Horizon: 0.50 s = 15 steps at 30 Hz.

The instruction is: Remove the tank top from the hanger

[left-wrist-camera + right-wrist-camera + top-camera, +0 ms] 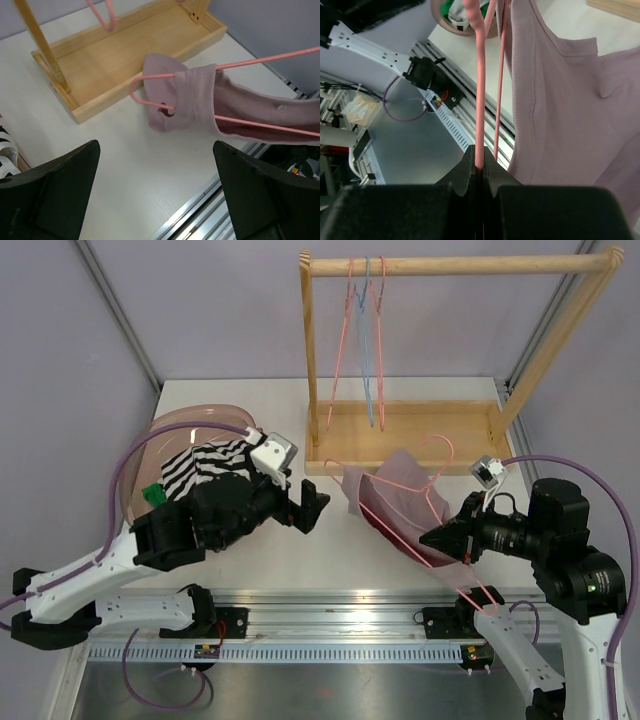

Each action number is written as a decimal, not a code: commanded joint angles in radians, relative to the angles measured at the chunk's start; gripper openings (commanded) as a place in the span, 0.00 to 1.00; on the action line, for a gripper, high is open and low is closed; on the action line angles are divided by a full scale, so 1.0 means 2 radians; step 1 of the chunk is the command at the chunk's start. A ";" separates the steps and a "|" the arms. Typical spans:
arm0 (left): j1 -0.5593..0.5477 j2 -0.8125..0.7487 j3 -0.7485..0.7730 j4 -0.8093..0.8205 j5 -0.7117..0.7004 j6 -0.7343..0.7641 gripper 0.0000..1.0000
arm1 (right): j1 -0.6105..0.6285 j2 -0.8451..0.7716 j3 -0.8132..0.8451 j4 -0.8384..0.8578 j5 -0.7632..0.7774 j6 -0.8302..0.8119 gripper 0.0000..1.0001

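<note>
A mauve tank top (395, 495) hangs on a pink wire hanger (440, 455) held above the table in front of the wooden rack. My right gripper (437, 537) is shut on the hanger's wire (479, 120), with the top (570, 95) draped to its left. In the left wrist view the top's strap end (175, 102) is bunched over the hanger's end (137, 92). My left gripper (318, 508) is open and empty, left of the top and apart from it, its fingertips (65, 175) above bare table.
A wooden rack (400, 435) with a tray base stands at the back, with pink and blue hangers (365, 330) on its bar. A pink basket (175, 440) with striped cloth (205, 465) sits at the left. A metal rail (330, 625) runs along the near edge.
</note>
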 commanded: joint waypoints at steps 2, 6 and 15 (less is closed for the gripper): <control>-0.034 0.035 0.028 0.064 -0.077 0.034 0.99 | 0.006 0.022 0.031 0.057 -0.088 0.019 0.00; -0.034 0.063 0.030 0.084 -0.077 0.042 0.91 | 0.008 0.038 0.067 0.059 -0.113 0.022 0.00; -0.034 0.084 0.029 0.122 -0.038 0.041 0.72 | 0.009 0.053 0.072 0.077 -0.112 0.031 0.00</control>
